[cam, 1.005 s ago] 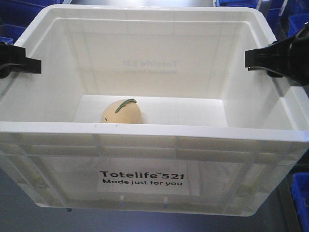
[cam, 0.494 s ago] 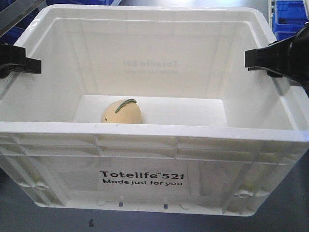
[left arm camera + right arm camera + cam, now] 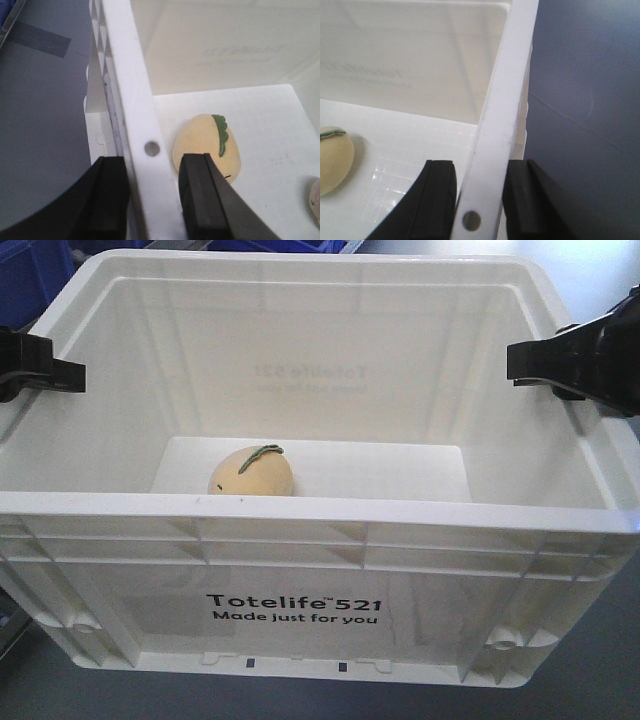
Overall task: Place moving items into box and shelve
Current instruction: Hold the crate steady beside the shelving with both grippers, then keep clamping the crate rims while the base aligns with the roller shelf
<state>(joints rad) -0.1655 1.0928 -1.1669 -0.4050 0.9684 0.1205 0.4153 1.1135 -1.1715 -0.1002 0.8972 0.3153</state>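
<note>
Egg [image 3: 200, 145] in box [image 3: 131, 75], near left gripper [image 3: 152, 172]

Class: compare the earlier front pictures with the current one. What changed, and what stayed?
Only the background shifted: blue bins now sit upper left, none at right. Left gripper and right gripper stay shut on the crate; the egg-shaped item has not moved.

The moving item [image 3: 252, 472] lies on the floor inside the box [image 3: 300, 508], left of centre and near the back wall. The left gripper [image 3: 150, 197] clamps the box's left rim and the right gripper [image 3: 479, 200] its right rim — each with one of its jaws inside the wall and one outside. A bin [image 3: 30, 275] sits behind, far left.
</note>
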